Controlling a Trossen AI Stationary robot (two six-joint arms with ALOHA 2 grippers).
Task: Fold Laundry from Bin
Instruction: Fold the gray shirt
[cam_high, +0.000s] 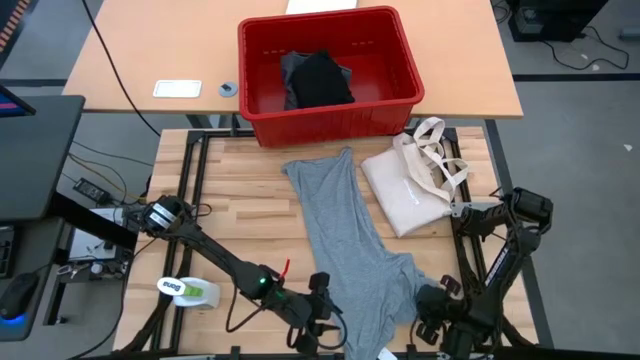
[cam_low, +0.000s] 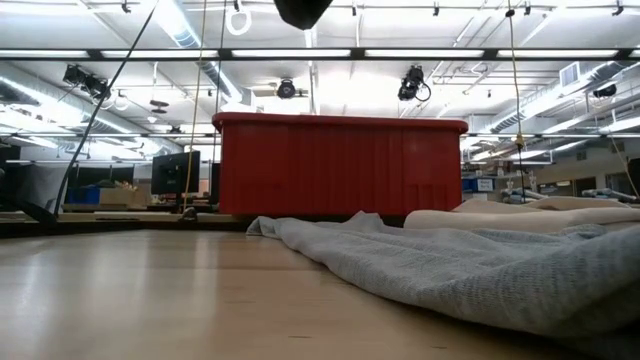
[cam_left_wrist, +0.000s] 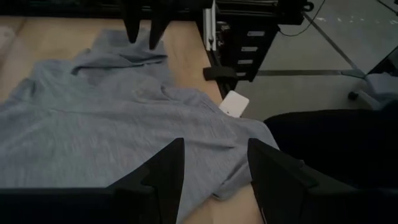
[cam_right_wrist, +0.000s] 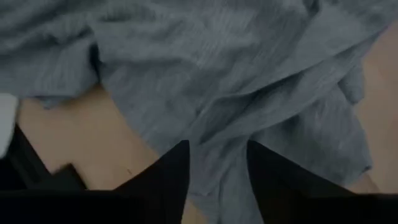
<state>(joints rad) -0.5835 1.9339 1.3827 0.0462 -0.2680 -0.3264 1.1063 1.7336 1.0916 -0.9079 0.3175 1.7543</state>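
Observation:
The light grey T-shirt (cam_high: 345, 235) lies spread lengthwise on the wooden table, reaching from just before the red bin (cam_high: 330, 110) to the near edge; it also shows in the low view (cam_low: 480, 270). The bin holds the black garment (cam_high: 320, 80). My left gripper (cam_high: 318, 318) is open, well above the shirt's near left edge (cam_left_wrist: 186, 124). My right gripper (cam_high: 430, 305) is open over the shirt's near right part (cam_right_wrist: 249, 93). Its fingers (cam_left_wrist: 142, 28) point down at a raised fold. The plaid shirt is out of view. My left gripper hangs with its open fingers (cam_left_wrist: 165, 171) above the shirt's near edge (cam_left_wrist: 214, 158); they do not touch it. My right gripper's open fingertips (cam_left_wrist: 155, 37) reach down to a bunched fold of the shirt (cam_left_wrist: 140, 56); I cannot tell whether they touch the cloth.
A cream canvas tote bag (cam_high: 415, 180) lies right of the shirt, its handles toward the bin. A white and green object (cam_high: 190, 290) lies near the left edge. The bin stands on a separate lighter table (cam_high: 150, 50) behind. Bare wood (cam_high: 240, 200) lies left of the shirt.

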